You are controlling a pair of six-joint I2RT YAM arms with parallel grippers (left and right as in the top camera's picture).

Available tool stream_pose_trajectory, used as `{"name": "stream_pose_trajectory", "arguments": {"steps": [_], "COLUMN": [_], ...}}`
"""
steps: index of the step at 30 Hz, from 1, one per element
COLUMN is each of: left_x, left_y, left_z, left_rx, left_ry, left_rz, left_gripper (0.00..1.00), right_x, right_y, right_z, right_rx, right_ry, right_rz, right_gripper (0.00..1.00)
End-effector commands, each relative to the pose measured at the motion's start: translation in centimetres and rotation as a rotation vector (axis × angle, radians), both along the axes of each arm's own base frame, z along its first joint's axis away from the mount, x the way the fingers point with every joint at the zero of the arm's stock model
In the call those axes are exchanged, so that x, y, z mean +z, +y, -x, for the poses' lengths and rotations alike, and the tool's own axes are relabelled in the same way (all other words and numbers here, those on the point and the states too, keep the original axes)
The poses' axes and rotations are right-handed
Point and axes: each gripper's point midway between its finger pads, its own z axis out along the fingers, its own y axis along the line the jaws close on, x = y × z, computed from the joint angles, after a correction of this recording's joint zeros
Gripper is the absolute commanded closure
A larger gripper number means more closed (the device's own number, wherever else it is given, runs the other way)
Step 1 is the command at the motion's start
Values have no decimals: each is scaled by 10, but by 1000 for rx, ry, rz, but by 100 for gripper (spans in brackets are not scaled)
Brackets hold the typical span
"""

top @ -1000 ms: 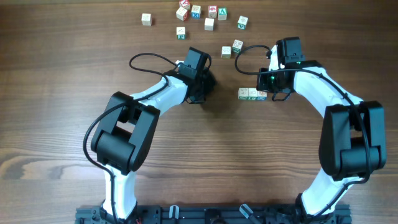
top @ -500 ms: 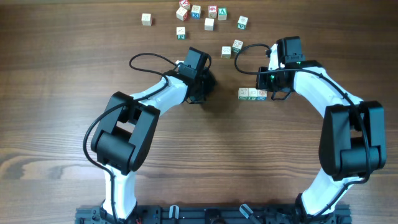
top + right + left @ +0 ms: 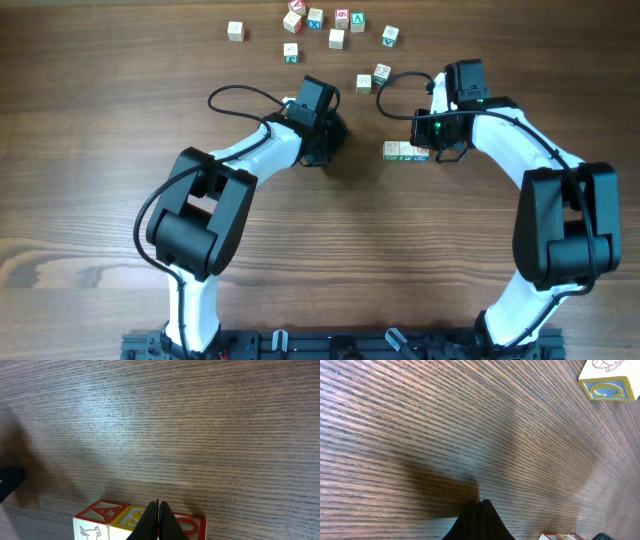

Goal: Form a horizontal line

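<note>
The horizontal line [image 3: 404,150] is a short row of three pale letter cubes touching side to side, right of the table's middle. In the right wrist view the horizontal line [image 3: 102,512] shows a red A, a yellow S and a red-framed cube. My right gripper [image 3: 432,150] is shut and empty, and its tips [image 3: 157,506] sit just above the row, between the second and third cubes. My left gripper [image 3: 322,155] is shut and empty, with its tips [image 3: 481,505] on bare wood left of the row. The row's end [image 3: 562,536] shows at the bottom edge of the left wrist view.
Several loose letter cubes lie scattered along the far edge, among them one at the far left [image 3: 235,31] and one at the right [image 3: 389,36]. Two more cubes [image 3: 373,78] lie just beyond the row. One blue-marked cube [image 3: 607,387] shows in the left wrist view.
</note>
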Motion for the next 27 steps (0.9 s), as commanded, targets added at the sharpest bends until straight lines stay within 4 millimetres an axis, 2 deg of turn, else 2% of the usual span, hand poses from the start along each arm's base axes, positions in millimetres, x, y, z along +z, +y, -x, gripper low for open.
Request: {"name": "stream_pose_trajectory", "arguments": {"steps": [1,8,12,15,18,23,27], "left_x": [-22,-22,-22,-22,-22,-22,-22], "left_y": [7,7,7,7,7,7,7], "left_z": [9,9,9,9,9,9,9], "left_rx": [16,16,16,16,16,16,16], "left_ry": [40,40,40,40,40,40,40], "left_rz": [-44,-44,-44,-44,-44,-44,-44], "left_gripper": [96,96,96,96,96,96,96], "right_x": [1,2,6,7,4,-3,-11], "right_y": [5,5,4,-7,-35,-66,-69], "right_z": [-4,-6,-17,-27,-32,-15,9], "right_rx": [27,27,21,-31,-149,-315,-344], "right_ry": [-7,-16,-64,-99,-105,-26,78], "right_rz": [-14,-14,-8,43,163,272,283], "right_gripper": [96,96,96,96,96,96,96]}}
